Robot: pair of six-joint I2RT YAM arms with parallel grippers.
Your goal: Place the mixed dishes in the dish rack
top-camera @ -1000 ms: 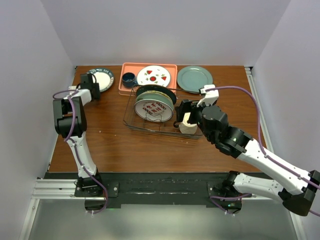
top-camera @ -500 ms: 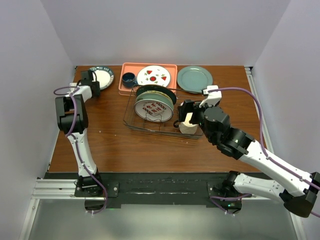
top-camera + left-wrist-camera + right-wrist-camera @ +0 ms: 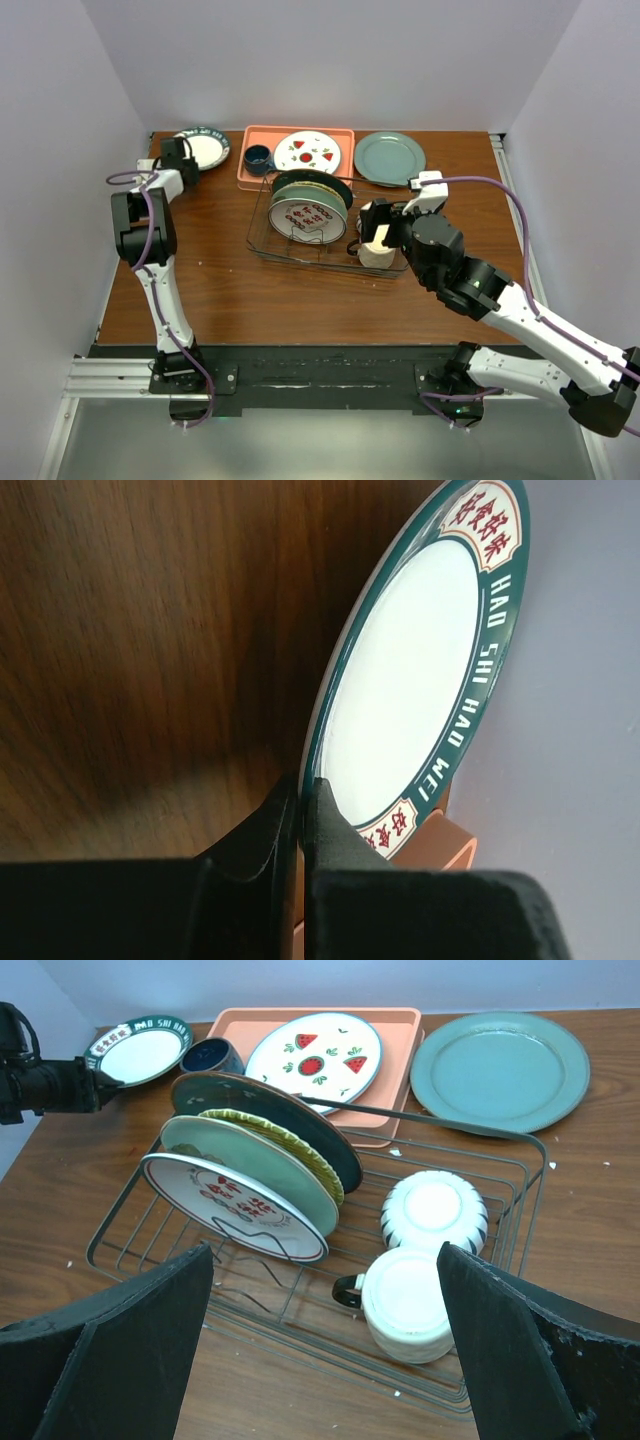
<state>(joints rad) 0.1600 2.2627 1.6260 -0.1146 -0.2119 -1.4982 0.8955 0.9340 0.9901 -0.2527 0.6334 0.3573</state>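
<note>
The white dark-green-rimmed plate (image 3: 205,148) is at the table's far left, tilted up on edge (image 3: 410,680). My left gripper (image 3: 185,160) is shut on its near rim, one finger on each face (image 3: 303,790). The dark wire dish rack (image 3: 262,243) holds the dark teal plate (image 3: 300,1120), the yellow woven plate (image 3: 290,1145), a pale green plate (image 3: 250,1165) and a white red-marked plate (image 3: 225,1205), all leaning. A ribbed bowl (image 3: 434,1212) and a cream handled bowl (image 3: 405,1303) sit upside down at its right end. My right gripper (image 3: 378,235) is open and empty above them (image 3: 325,1260).
A salmon-pink tray (image 3: 250,170) at the back holds a white plate with red fruit marks (image 3: 307,152) and a dark blue cup (image 3: 258,158). A plain grey-green plate (image 3: 389,157) lies to its right. Walls close in on the left, back and right.
My left gripper has moved a little toward the far wall with the green-rimmed plate, which now tilts up. My right gripper has drifted slightly right above the rack.
</note>
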